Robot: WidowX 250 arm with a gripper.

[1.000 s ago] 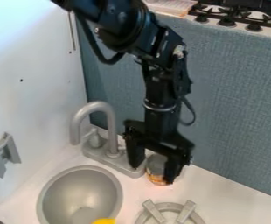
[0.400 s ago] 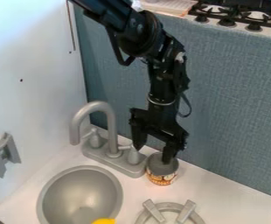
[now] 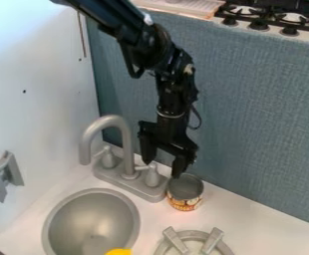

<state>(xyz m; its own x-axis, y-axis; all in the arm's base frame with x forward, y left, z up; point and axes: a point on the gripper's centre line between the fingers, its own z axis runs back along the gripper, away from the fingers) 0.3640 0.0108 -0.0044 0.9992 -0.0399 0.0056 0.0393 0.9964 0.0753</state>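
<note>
So we've got our black two-finger gripper [image 3: 162, 168] hanging with its fingers spread, nothing gripped, over the back of the counter. The open grey can with an orange-and-white label [image 3: 185, 192] sits upright just right of the grey plastic faucet [image 3: 126, 144].

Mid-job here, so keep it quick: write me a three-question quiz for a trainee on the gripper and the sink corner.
1. True or false: the gripper has the can between its fingers.
2. Where does the yellow thing show? A) on the stove; B) at the sink's near edge; C) inside the can.
3. Fill in one word: the can stands ___ on the counter.

Key: 1 false; 2 B; 3 upright.
</note>
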